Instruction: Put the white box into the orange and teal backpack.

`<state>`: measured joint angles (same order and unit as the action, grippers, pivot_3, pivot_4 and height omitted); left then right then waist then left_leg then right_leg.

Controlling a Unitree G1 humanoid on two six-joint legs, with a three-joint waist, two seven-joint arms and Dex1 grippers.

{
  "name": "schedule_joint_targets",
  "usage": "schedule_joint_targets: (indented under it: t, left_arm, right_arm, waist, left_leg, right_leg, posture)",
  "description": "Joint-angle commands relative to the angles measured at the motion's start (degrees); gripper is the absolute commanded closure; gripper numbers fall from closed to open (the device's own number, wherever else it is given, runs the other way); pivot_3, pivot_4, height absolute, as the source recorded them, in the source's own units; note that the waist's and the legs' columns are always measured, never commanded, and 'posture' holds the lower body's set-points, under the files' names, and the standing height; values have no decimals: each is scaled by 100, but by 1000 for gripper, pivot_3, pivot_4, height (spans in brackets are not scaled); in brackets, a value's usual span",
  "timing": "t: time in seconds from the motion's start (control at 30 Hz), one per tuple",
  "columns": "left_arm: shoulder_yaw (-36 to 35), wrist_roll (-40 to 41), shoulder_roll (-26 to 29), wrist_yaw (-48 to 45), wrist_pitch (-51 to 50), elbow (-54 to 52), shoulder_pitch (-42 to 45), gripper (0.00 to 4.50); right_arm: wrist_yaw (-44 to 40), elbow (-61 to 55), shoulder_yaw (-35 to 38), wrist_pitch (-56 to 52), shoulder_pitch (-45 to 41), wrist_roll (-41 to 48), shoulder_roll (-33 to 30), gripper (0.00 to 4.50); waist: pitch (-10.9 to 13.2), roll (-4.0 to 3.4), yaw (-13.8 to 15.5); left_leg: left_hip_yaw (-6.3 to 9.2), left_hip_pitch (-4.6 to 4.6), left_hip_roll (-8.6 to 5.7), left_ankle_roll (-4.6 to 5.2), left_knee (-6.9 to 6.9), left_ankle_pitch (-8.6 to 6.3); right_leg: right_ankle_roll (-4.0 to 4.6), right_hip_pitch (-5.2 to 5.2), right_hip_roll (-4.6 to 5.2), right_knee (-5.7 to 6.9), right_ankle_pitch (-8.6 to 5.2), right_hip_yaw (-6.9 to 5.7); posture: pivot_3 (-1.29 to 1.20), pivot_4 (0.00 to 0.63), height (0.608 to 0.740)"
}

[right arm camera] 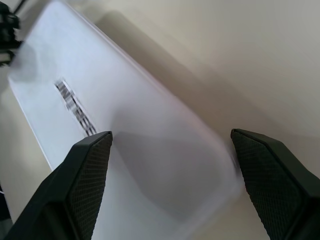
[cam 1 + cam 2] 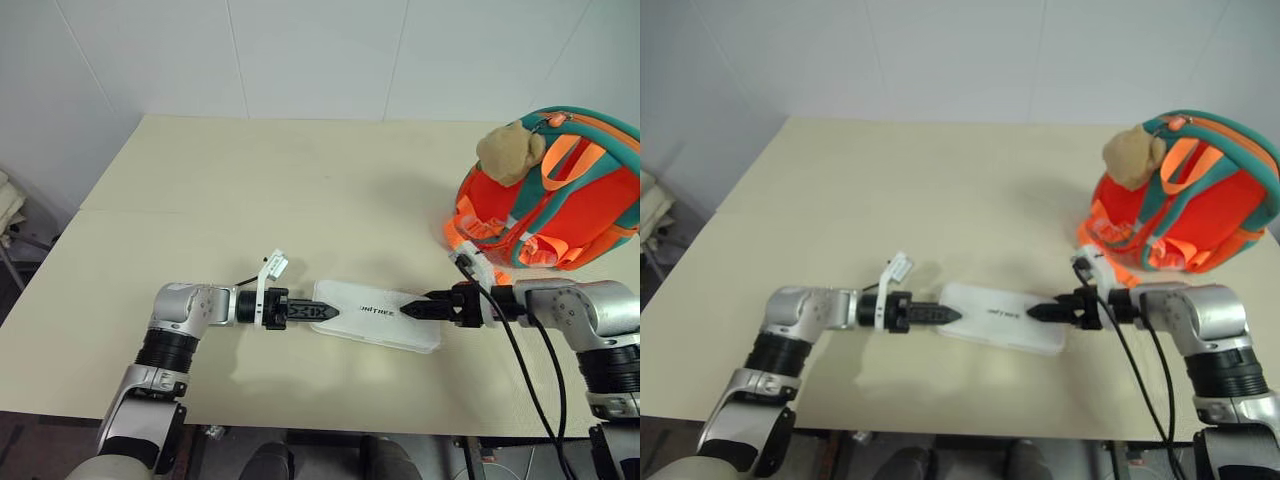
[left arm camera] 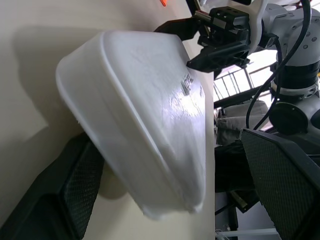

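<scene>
My 2 pincers, left (image 2: 322, 313) and right (image 2: 412, 309), stand open at each end of the box (image 2: 377, 315), which is to go into the backpack (image 2: 560, 190).

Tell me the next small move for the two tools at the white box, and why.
Probably draw the right tool back off the white box, and keep the left tool open at its end. The left tool and right tool are open and straddle its opposite ends, and it lies flat on the table, not yet lifted toward the orange and teal backpack.
</scene>
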<state>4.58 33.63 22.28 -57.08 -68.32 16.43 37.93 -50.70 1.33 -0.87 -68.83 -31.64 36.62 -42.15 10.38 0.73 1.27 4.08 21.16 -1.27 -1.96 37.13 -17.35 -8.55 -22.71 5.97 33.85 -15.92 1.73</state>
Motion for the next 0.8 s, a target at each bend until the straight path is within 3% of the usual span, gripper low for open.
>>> schedule_joint_targets:
  t: [0.03,0.27,0.5,0.8]
  left_arm:
    - [315,-133,-105,158,-160,189,-140,39]
    - [358,-144,-60,112,-171,181,-143,39]
    - [370,-171,75,50,-109,242,-113,39]
    - [338,-157,104,56,-98,232,-159,39]
  right_arm:
    - [-46,-297,104,4,-111,191,119,0]
    - [-151,-280,57,181,-157,137,171,0]
    - [-143,-66,162,193,-361,-69,-243,0]
    - [-144,-914,557,-970,211,493,-1008,0]
  waist:
    - [0,0,9]
    - [0,0,6]
    - [0,0,-5]
    - [0,0,-13]
  left_leg:
    - [1,2,-1,0,0,0]
    - [-1,5,-6,1,-1,-1]
    - [-2,4,-5,1,-3,-1]
    - [-3,4,-1,3,-8,-3]
  right_leg:
    - [0,-1,1,-1,0,0]
    - [0,-2,5,-6,0,0]
    - [0,-3,5,-6,0,-1]
    - [4,-5,3,-10,-3,-2]
  posture:
    - [0,150,740]
    - [0,150,740]
    - [0,150,740]
    - [0,150,740]
